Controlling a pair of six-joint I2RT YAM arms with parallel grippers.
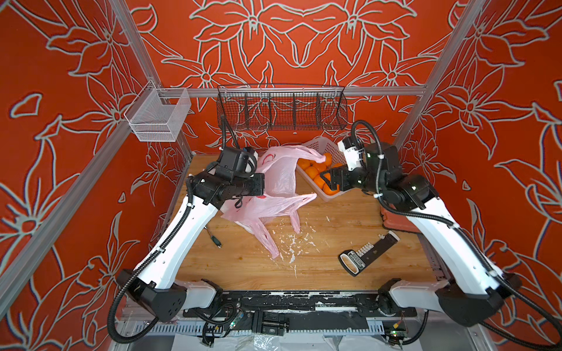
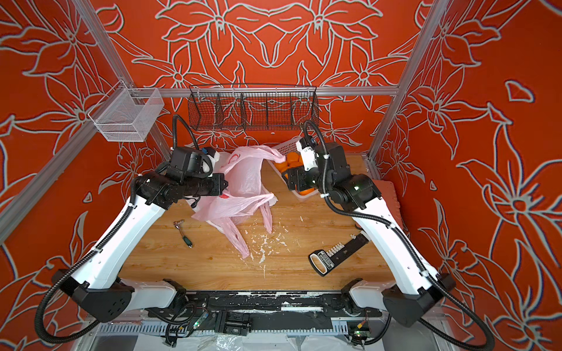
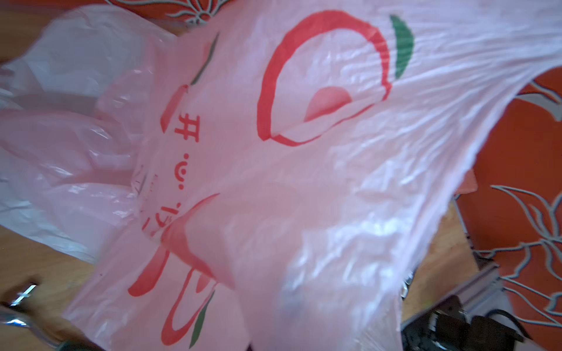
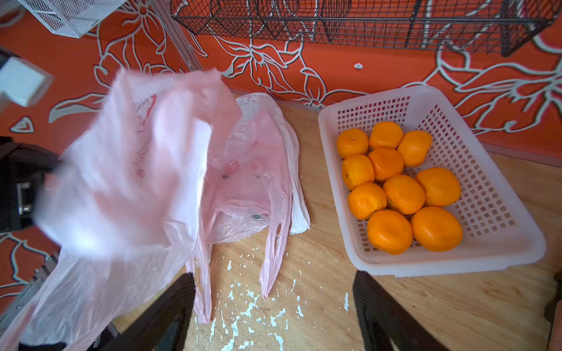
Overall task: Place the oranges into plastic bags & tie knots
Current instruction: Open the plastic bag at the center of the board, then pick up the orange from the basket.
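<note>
Several oranges lie in a pale perforated basket at the back right. A pink peach-print plastic bag hangs raised from my left gripper, which is shut on it; the film hides its jaws in the left wrist view. Another pink bag lies flat on a white one. My right gripper hovers open and empty beside the basket. No knots are in view.
A black wire basket and a white mesh basket hang on the back rail. A black-and-white hand tool, a small green-tipped tool, white flakes and an orange pad lie on the wooden table.
</note>
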